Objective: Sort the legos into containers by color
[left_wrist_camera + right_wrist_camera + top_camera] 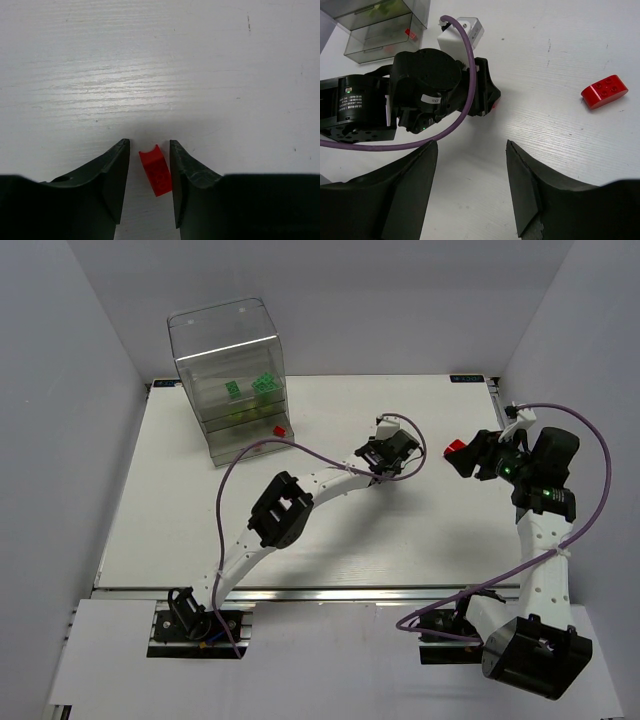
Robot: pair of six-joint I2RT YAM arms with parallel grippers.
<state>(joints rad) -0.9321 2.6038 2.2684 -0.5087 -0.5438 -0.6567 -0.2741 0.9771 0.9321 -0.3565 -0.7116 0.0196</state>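
Note:
In the left wrist view a small red lego [156, 171] lies tilted on the white table between my left gripper's [148, 145] fingers. It is close against the right finger, with a gap to the left finger, so the jaws are open around it. In the top view the left gripper [408, 455] is at mid-table. My right gripper [470, 145] is open and empty, above bare table. A second, larger red lego [604, 91] lies beside it, also in the top view [457, 450]. The clear cabinet [215, 335] holds green legos [265, 383] and a red one [281, 429].
The cabinet [422, 12] stands at the table's far left, with a grey wall close behind it. The left arm's purple cable [262, 446] loops over the table in front of the cabinet. Grey walls close in the table's left and right sides.

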